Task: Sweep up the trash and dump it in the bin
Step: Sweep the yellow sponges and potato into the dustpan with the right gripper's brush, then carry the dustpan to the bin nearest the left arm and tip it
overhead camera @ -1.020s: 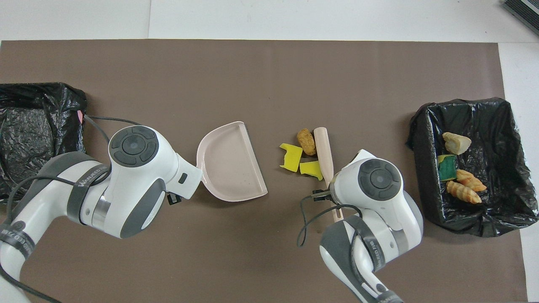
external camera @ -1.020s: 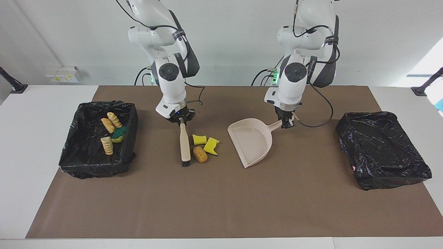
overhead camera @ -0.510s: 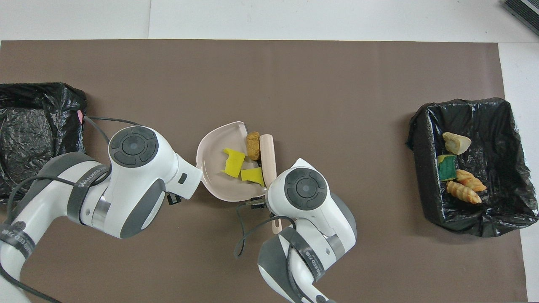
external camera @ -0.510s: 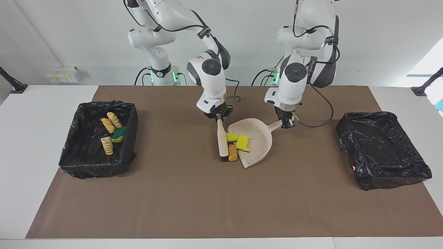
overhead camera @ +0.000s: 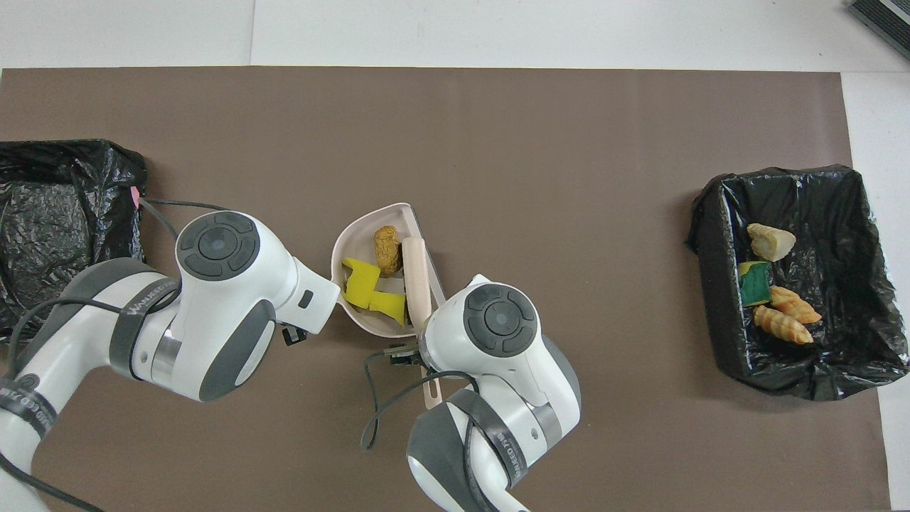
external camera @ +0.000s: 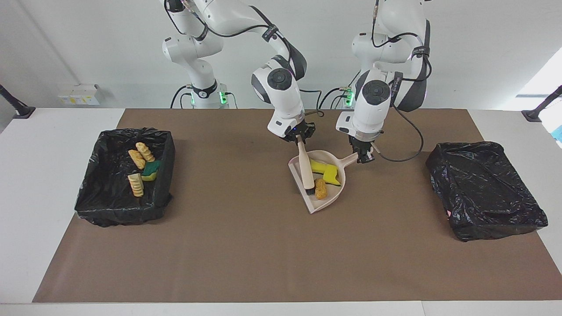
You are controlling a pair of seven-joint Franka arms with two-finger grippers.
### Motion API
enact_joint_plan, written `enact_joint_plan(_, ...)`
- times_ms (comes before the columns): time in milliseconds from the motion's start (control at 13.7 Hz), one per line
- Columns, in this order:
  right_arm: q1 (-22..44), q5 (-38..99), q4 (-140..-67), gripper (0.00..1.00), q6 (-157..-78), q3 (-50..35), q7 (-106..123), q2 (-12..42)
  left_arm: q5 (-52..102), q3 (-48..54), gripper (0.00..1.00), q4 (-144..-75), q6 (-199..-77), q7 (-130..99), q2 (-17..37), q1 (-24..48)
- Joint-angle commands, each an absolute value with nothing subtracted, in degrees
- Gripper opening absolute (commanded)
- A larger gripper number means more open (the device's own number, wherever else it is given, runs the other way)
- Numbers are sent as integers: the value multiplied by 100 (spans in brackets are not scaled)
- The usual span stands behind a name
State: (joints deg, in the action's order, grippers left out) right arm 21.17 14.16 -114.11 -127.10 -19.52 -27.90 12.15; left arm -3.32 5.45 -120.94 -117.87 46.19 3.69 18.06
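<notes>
Brush (external camera: 306, 169) clamped in right gripper (external camera: 298, 139), bristles inside dustpan (external camera: 317, 205). Left gripper (external camera: 364, 157) grips dustpan handle. Yellow foam pieces (external camera: 326, 171) and brown nugget (external camera: 321, 188) in pan – brush between them and pan mouth. Open bin (external camera: 94, 193) toward right arm's end holds pastries (external camera: 136, 158), sponge (external camera: 151, 170); second bin (external camera: 483, 188) at left arm's end.

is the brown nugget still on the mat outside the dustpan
No, the nugget lies inside the dustpan, beside the brush and the yellow foam pieces.

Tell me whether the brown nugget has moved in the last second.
Yes. The brown nugget went from the mat toward the left arm's end, into the dustpan, which stayed put.
</notes>
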Motion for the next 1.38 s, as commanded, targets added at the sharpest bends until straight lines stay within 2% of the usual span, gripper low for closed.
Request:
enact_joint_plan(0, 1680, 1503, -11417, 0, -12017, -1942, -2558, 705, 7, 527, 0, -12252, -12102, 4623, 281, 1600)
enact_joint_plan(291, 1362, 942, -11452, 0, -11488, -1942, -2619, 203, 377, 527, 0, -12191, -12164, 4693, 229, 1354)
enact_joint_plan(510, 1563, 861, -11741, 0, -11522, -1986, -3066, -87, 404, 527, 0, -12024, -12050, 4754, 10, 1030)
enact_joint_plan(656, 2002, 853, -12040, 0, -11653, -1986, -3408, -237, 404, 492, 0, -11884, -11849, 5035, -88, 801)
enact_joint_plan(801, 2520, 835, -12225, 0, -12057, -1986, -3970, -185, 404, 483, 0, -11594, -11463, 5464, -79, 459)
enact_joint_plan(1020, 3101, 660, -12252, 0, -12138, -1986, -4647, -79, 396, 483, 0, -11076, -10971, 6360, 0, -270)
enact_joint_plan(1311, 3743, 246, -12463, 0, -12954, -1986, -5545, 386, 378, 483, 0, -10434, -10556, 7793, 254, -1421)
